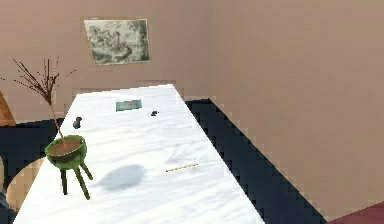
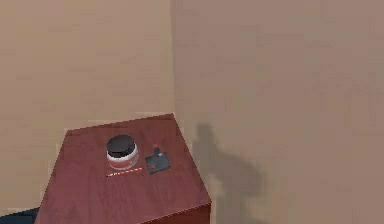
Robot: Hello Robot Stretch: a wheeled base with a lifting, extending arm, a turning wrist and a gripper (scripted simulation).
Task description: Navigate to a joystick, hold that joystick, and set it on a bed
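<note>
Okay, small dark thing point(image 1: 155, 114) (joystick, maybe) lies on the red-brown cabinet, so I'd drive closer first; hand state: can't tell.

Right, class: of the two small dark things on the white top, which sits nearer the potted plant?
The dark thing at the forward view's left, just behind the plant's green pot; the other dark thing lies farther right, beyond the flat greenish item.

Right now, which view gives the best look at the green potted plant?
The forward view: the potted plant stands whole on the white surface at that view's left, green bowl, legs and bare twigs all visible. The arm side view looks instead at a red-brown cabinet with a round black-and-white thing on top.
</note>
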